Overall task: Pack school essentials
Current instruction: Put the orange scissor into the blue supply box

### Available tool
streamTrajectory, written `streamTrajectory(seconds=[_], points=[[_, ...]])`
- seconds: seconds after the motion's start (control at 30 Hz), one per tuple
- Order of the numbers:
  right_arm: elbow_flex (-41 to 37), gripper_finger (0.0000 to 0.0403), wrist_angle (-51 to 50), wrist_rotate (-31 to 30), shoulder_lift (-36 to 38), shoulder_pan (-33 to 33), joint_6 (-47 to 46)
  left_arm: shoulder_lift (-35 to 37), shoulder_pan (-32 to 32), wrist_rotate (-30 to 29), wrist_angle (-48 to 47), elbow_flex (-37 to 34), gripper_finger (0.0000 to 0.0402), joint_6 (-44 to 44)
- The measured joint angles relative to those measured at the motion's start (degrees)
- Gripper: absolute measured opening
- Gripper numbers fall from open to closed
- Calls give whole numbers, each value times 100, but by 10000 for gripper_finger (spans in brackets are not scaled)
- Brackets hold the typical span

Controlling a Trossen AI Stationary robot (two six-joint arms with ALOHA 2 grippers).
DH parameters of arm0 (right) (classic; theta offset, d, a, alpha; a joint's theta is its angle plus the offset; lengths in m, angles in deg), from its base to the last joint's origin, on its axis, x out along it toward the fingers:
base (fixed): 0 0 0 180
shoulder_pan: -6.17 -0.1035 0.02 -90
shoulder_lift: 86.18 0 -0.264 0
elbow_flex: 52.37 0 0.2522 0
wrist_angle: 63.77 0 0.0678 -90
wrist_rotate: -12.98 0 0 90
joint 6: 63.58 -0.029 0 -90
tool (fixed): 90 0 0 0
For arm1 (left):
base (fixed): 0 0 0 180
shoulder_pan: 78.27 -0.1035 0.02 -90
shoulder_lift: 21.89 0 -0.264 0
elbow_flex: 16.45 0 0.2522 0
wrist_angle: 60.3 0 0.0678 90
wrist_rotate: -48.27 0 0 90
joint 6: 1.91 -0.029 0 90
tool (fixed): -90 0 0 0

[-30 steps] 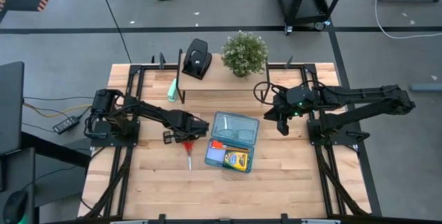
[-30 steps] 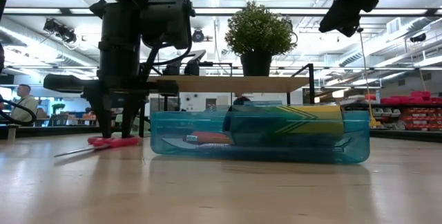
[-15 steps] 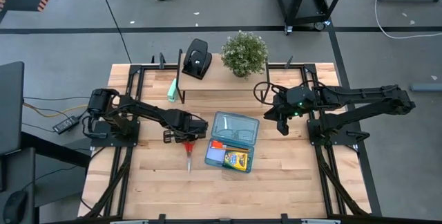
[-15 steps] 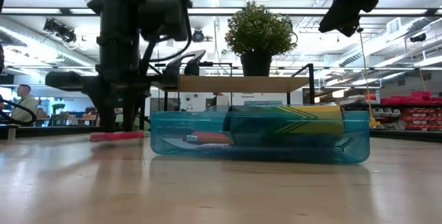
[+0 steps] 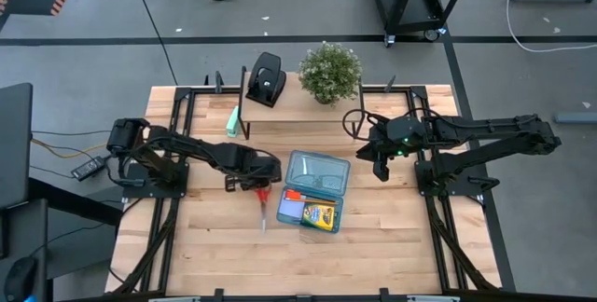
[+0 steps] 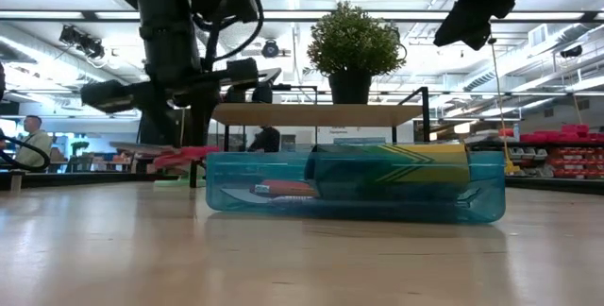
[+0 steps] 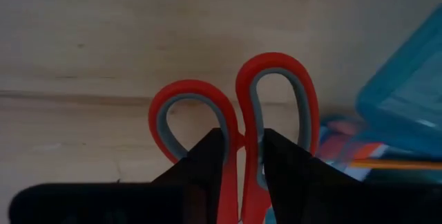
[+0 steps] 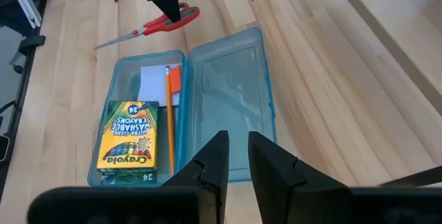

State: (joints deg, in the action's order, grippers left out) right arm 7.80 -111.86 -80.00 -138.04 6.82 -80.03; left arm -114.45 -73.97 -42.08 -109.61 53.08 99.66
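Red-handled scissors between left gripper fingers

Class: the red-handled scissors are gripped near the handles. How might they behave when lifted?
The left gripper pinches the scissors just below the loops, so the long blades probably droop or swing. Rigid metal likely won't bend. Smooth plastic handles may slip.

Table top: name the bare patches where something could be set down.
Bare wood along the near edge of the table, and right of the blue case. Crowded left of the case: the left claw grips the red-handled scissors.
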Motion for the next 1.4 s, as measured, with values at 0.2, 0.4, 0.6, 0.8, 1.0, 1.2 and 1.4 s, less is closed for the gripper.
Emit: streamTrajectory(seconds=[0.2,0.4,0.6,0.8,1.0,1.2,1.4], points=[[0,64,-31,-153,-1,0,11,44,2,-260,803,4,87,225],[0,64,-35,-166,-1,-2,1,44,-28,-698,2049,9,91,-407],[0,64,-36,-164,1,-2,-2,44,-172,-760,2368,11,86,-1397],[1,64,-98,-137,81,-2,-193,44,-292,-756,2584,15,91,-3049],[431,64,-1177,-130,259,-2,-636,44,-328,-755,3064,15,90,-4249],[985,64,-1773,-561,363,-1,-646,44,-387,-753,3744,17,94,-5087],[1487,64,-1973,-1038,362,-2,-654,44,-381,-443,4250,17,91,-5893]])
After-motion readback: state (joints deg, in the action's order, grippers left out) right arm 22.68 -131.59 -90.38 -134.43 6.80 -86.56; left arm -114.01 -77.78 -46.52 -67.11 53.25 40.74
